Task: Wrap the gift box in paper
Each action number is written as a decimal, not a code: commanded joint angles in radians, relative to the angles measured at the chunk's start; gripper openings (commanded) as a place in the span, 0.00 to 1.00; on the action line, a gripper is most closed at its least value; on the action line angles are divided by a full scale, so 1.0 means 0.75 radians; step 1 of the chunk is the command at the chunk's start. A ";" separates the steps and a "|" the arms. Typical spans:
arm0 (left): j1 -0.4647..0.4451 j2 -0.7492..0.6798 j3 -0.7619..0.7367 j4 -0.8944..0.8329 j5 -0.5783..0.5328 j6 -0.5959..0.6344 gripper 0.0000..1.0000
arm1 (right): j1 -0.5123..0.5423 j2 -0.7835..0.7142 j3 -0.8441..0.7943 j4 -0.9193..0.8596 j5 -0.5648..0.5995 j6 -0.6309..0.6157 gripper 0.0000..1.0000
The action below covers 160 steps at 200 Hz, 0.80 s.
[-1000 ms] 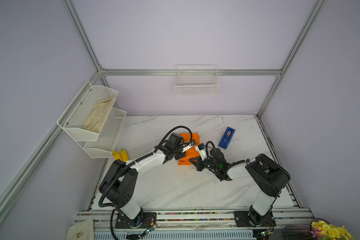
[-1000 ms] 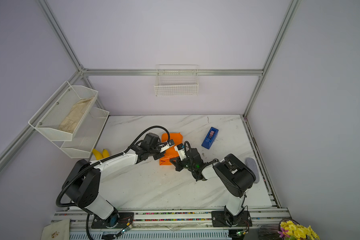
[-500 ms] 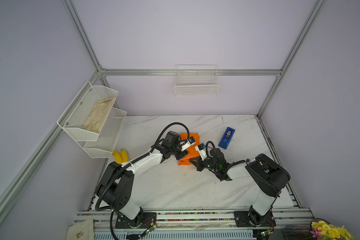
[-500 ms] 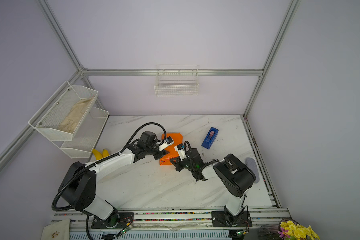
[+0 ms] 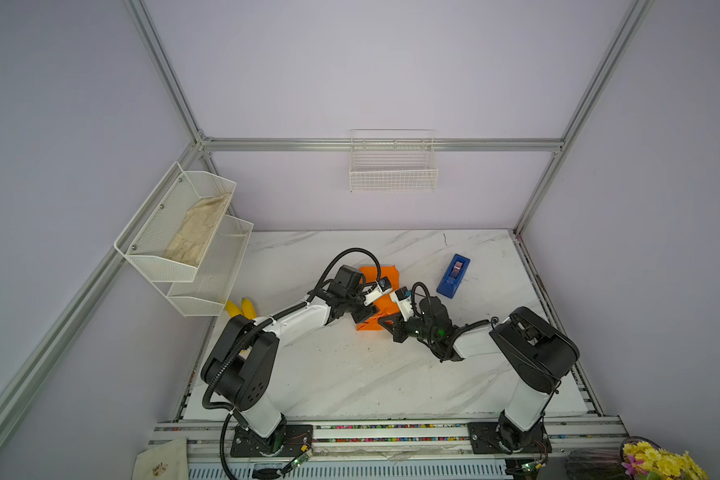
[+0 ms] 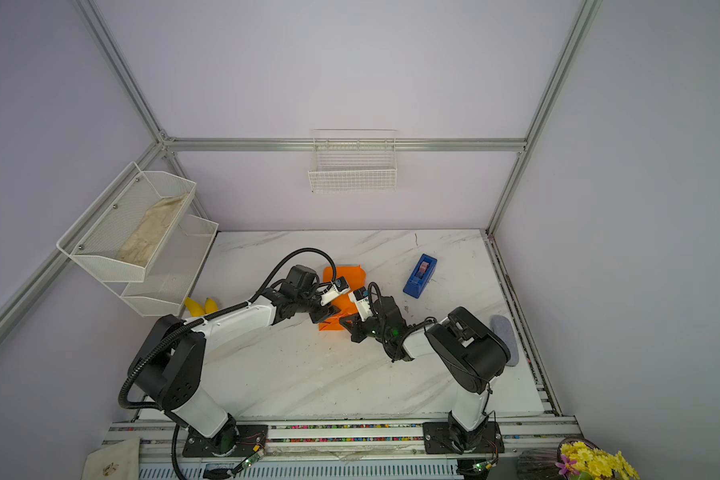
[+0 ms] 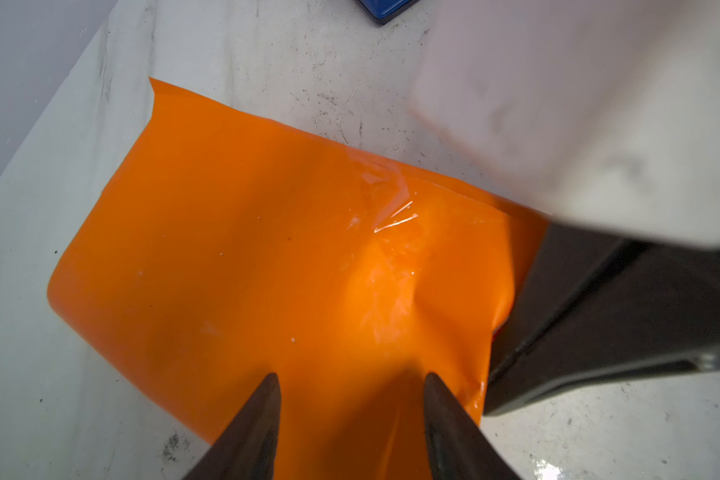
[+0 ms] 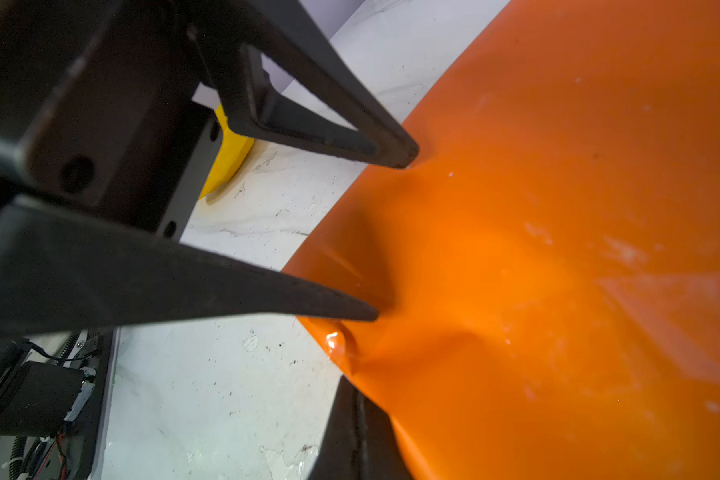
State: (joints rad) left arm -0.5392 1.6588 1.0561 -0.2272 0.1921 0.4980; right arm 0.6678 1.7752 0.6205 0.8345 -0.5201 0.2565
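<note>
**Orange paper (image 5: 389,274) held between my two end effectors**

In both top views the paper lies folded into a bundle on the marble surface (image 5: 350,374). Its long axis runs from my side toward the back wall. My left end effector (image 5: 361,315) meets the bundle's near end from the left, and my right end effector (image 5: 385,323) meets it from the right. Both are at the bundle, and neither is clearly nearer. The blue tape dispenser (image 5: 453,276) stands apart, beyond my right arm.

From my left wrist, my fingers (image 7: 262,419) are spread with both tips down on the paper, which stretches straight ahead of them. What looks like clear tape (image 7: 391,212) glints across a fold. The gift box does not show; I judge that it sits under this bulging sheet.

From my right wrist, the left tips dent the paper's side. My right fingers are pressed together at the sheet's edge, but I cannot tell whether any paper is caught between them. The coming move, I judge, turns on this: the bundle lies between my two end effectors, so a push from the left drives it toward the right one.
</note>
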 commanded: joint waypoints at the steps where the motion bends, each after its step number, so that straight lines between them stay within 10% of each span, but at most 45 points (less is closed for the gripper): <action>1: 0.007 0.069 0.073 -0.034 -0.159 0.017 0.54 | 0.005 0.012 0.023 -0.001 -0.010 -0.015 0.00; 160: 0.007 0.130 0.105 -0.110 -0.131 0.017 0.51 | 0.005 -0.009 0.009 -0.164 0.173 0.173 0.08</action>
State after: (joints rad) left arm -0.5396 1.7027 1.1007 -0.2256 0.1631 0.4973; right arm 0.6739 1.7748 0.6247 0.7681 -0.4549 0.3550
